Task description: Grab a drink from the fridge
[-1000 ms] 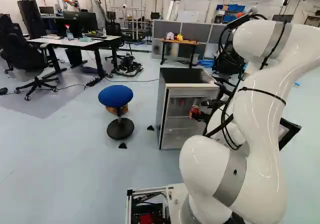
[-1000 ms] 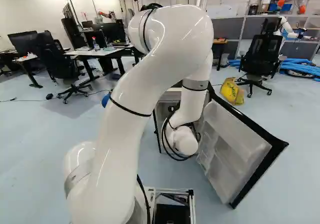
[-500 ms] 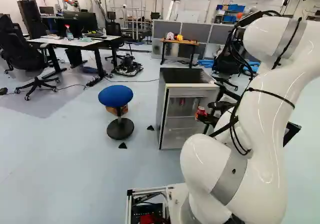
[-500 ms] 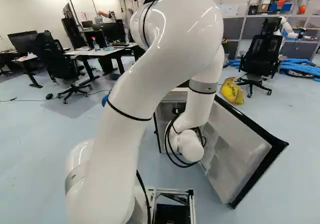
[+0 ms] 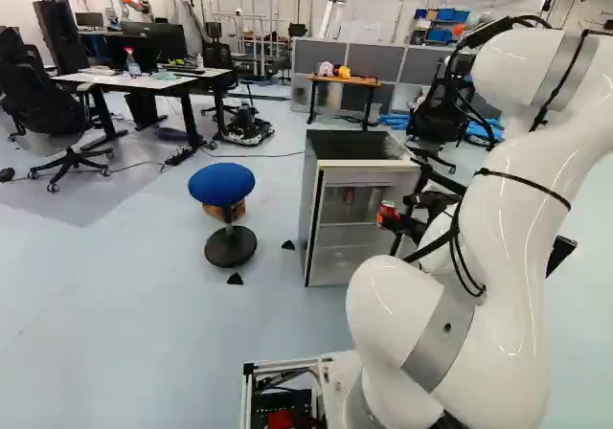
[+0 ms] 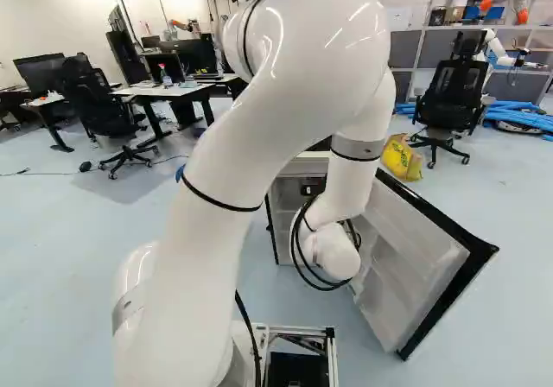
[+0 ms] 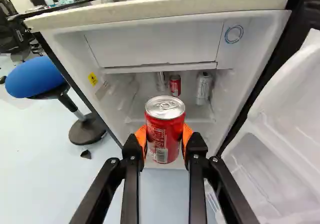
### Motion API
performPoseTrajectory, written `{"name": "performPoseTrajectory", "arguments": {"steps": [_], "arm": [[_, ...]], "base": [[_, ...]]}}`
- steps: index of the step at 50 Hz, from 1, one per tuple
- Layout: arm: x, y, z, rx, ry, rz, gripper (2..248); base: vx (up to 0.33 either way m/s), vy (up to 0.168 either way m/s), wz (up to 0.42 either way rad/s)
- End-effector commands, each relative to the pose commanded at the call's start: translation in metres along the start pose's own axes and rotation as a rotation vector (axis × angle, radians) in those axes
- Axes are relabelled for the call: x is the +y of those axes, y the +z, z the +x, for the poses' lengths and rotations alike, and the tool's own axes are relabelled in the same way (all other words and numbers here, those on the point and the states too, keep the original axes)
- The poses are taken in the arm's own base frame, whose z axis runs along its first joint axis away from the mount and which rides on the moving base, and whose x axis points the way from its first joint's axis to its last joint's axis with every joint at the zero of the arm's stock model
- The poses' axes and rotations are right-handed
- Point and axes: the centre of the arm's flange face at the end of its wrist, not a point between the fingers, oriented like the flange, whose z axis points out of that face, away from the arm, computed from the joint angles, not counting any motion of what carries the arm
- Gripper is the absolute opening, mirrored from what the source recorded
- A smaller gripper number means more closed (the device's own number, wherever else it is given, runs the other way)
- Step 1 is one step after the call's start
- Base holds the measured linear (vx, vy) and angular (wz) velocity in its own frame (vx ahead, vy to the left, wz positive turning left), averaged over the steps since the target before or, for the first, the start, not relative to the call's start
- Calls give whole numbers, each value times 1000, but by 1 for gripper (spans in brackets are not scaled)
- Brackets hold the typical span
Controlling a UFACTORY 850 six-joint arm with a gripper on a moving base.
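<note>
The gripper (image 7: 164, 138) is pinching a red drink can (image 7: 164, 121) between its two orange pads (image 7: 141, 135), one pressing from each side. The can is hanging upright in front of the open fridge (image 7: 150, 11), below its top front edge and apart from the front edge of the shelf (image 7: 172, 120), where a smaller-looking red can (image 7: 175, 85) and a pale can (image 7: 203, 88) are standing further in. The door (image 6: 406, 257) is standing wide, with the arm (image 6: 285, 102) reaching in beside it.

The tab is lying flat on the lid, so the can is probably sealed and full — fairly heavy for its size, and stiff while its contents are bracing the thin wall. Its smooth side may be turning slippery if chilled damp is gathering on it. The pads are taking it on the lower half of the straight body, which is leaving much of the weight above them; a hold nearer mid-height would likely be resisting tilt better. The rim and tab are offering poor purchase. Firm, even pressure should be suiting it — crushing force could be denting the metal, and jolts would be stirring up any fizz.
</note>
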Motion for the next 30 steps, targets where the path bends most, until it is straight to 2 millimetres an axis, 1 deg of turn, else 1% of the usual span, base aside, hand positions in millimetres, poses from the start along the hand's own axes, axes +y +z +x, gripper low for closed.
{"name": "performPoseTrajectory", "arguments": {"steps": [30], "arm": [[-9,-18,33,36,-62,-8,92]], "base": [[0,0,0]]}}
